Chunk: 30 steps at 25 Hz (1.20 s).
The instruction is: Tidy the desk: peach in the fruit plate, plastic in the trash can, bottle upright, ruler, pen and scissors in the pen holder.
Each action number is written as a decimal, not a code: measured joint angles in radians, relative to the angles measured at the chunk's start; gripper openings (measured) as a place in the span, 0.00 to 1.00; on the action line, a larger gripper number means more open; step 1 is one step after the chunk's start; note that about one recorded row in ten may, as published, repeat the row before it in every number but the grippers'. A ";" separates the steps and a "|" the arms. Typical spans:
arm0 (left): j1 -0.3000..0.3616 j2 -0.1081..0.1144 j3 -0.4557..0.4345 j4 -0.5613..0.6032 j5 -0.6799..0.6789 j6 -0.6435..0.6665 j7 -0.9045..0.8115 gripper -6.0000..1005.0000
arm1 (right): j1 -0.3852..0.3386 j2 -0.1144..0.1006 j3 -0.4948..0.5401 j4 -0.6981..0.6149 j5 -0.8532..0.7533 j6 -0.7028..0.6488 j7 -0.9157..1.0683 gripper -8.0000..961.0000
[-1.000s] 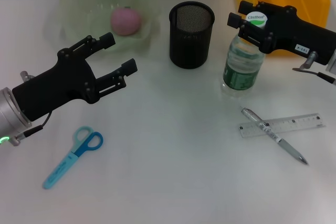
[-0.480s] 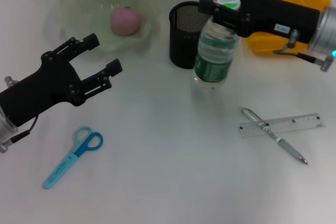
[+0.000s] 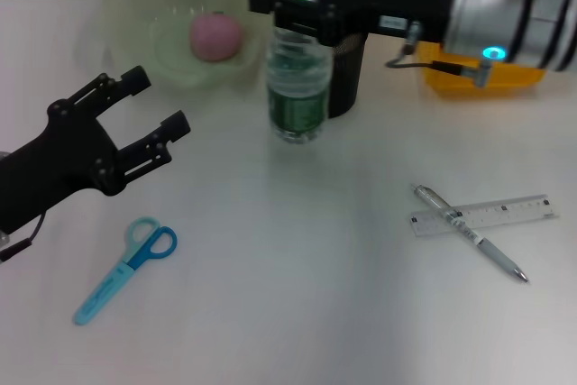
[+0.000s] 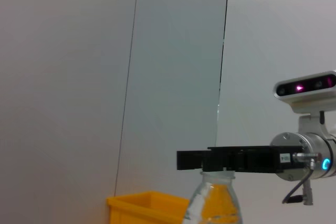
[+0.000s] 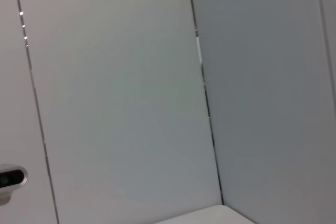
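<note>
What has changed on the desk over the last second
The right gripper, shut on the bottle at its neck, carried it upright toward the robot's left, from beside the yellow bin to in front of the pen holder. The left gripper stayed open and drew back toward the left edge. Peach, scissors, pen and ruler stayed put.

Bottle [image 3: 298, 78]: clear plastic, dark green label band with white print, white cap with a green mark. Peach [image 3: 215, 36]: pink, in the pale translucent green fruit plate [image 3: 126, 15]. Pen holder [image 3: 347, 69]: black mesh. Trash can [image 3: 505, 42]: bright yellow. Scissors [image 3: 126, 268]: light blue handles and sheath, darker blue on one loop. Ruler [image 3: 487, 215]: clear with fine black markings. Pen [image 3: 469, 233]: silver-grey. Right gripper [image 3: 297, 6]: black, silver wrist, blue-green lit ring. Left gripper [image 3: 135, 114]: black. Desk [image 3: 288, 313]: plain white.
</note>
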 joint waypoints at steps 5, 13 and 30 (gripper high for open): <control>0.022 0.000 -0.010 0.004 0.000 0.005 0.000 0.78 | 0.027 0.001 -0.201 0.015 0.176 0.079 -0.005 0.42; 0.031 0.001 -0.015 0.004 0.000 0.006 0.000 0.78 | 0.020 0.002 -0.530 0.009 0.443 0.176 -0.005 0.42; 0.022 -0.002 -0.015 0.003 0.005 0.002 0.000 0.78 | 0.003 0.001 -0.872 0.011 0.847 0.370 -0.148 0.42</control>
